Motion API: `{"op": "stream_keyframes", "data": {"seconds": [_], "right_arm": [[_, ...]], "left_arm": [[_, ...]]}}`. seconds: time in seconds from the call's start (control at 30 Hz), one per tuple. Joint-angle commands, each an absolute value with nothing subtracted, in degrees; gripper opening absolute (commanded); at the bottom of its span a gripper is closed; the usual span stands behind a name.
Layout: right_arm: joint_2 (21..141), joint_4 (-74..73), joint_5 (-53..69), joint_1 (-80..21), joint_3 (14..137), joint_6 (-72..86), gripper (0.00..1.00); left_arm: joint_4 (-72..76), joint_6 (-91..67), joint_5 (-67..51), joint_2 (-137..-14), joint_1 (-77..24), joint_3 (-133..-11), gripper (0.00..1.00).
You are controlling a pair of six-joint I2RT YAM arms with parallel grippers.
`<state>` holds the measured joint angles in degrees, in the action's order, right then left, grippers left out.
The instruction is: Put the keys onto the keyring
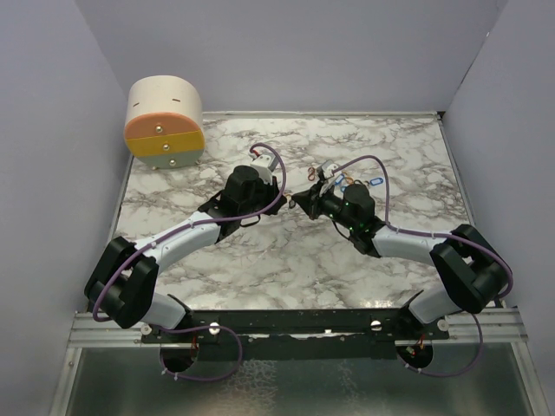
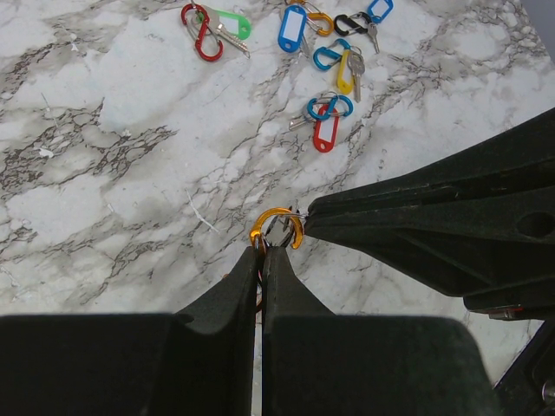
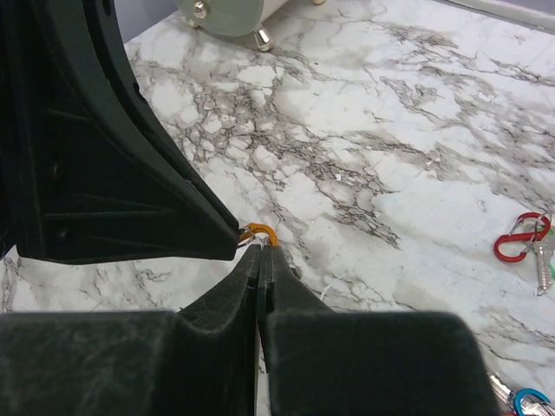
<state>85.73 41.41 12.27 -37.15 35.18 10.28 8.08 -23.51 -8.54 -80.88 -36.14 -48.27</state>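
Observation:
An orange keyring (image 2: 277, 227), a small carabiner clip, hangs between both grippers well above the marble table (image 1: 260, 260). My left gripper (image 2: 263, 251) is shut on its left end. My right gripper (image 3: 260, 252) is shut on the other end of the keyring (image 3: 261, 231). The two gripper tips meet at mid-table (image 1: 292, 197). A silver piece shows inside the ring. The keys lie loose beyond: a green tag (image 2: 232, 21) on a red clip, a blue tag (image 2: 292, 28), a yellow tag (image 2: 345, 74) and a red tag (image 2: 326, 134). They also show in the top view (image 1: 351, 182).
A round cream box (image 1: 165, 121) with orange and green drawers stands at the back left corner. A red clip (image 3: 519, 238) lies at the right in the right wrist view. Grey walls close in the table on three sides.

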Motion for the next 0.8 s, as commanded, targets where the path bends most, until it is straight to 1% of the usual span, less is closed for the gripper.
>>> {"op": "stream_keyframes", "data": {"seconds": [0.0, 0.1, 0.17, 0.2, 0.3, 0.37, 0.47, 0.63, 0.77], "right_arm": [[86.41, 42.07, 10.38, -36.65, 35.19, 10.10, 0.01], [86.31, 42.23, 10.29, -36.48, 34.95, 10.02, 0.01], [86.14, 42.19, 10.28, -36.40, 34.90, 10.01, 0.01], [86.01, 42.20, 10.28, -36.39, 34.81, 9.93, 0.01], [85.58, 42.04, 10.20, -36.23, 34.63, 9.80, 0.01], [85.35, 41.86, 10.11, -36.12, 34.54, 9.77, 0.01], [84.98, 41.63, 9.95, -36.04, 34.37, 9.56, 0.01], [84.35, 41.09, 9.34, -35.78, 34.08, 9.24, 0.01], [84.10, 40.60, 8.66, -35.60, 33.96, 9.10, 0.01]], "left_arm": [[8.33, -23.03, -9.96, -79.26, -36.50, -50.21, 0.00], [8.28, -23.01, -10.37, -79.29, -36.47, -50.34, 0.00], [8.16, -22.98, -10.62, -79.33, -36.49, -50.36, 0.14], [8.13, -23.02, -10.61, -79.33, -36.49, -50.42, 0.22], [8.31, -23.15, -10.59, -79.05, -36.48, -50.12, 0.44], [8.43, -23.35, -10.32, -78.74, -36.47, -49.98, 0.53], [8.44, -23.67, -9.58, -78.28, -36.50, -49.67, 0.61], [7.71, -24.74, -5.14, -76.62, -36.39, -48.95, 0.64], [7.39, -26.23, -0.34, -74.35, -36.00, -47.62, 0.73]]}}
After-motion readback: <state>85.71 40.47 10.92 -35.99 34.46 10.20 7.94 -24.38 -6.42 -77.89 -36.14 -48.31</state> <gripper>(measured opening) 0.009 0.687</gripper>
